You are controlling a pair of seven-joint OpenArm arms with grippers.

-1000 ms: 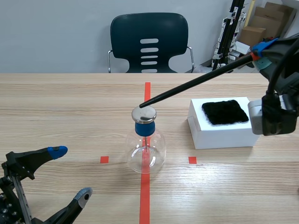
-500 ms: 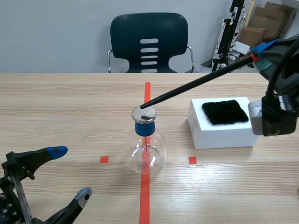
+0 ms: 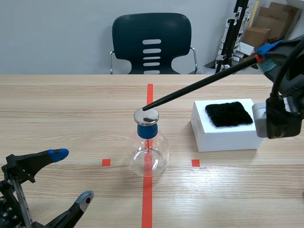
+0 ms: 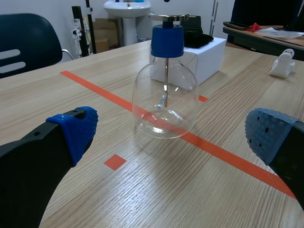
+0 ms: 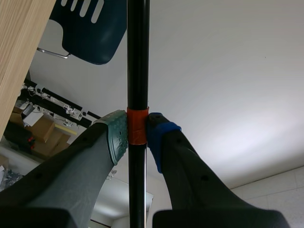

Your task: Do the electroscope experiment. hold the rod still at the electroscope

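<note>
Where my right tool is clamped on the black rod at its orange band, the rod slants down to the electroscope, tip at its metal cap; contact not discernible.
Electroscope: glass flask, blue stopper, upright on the worktop, on the red line.
My left tool: fingers wide apart, holding nothing, low, near the flask.
White box, black cloth on top, beside the flask.
</note>
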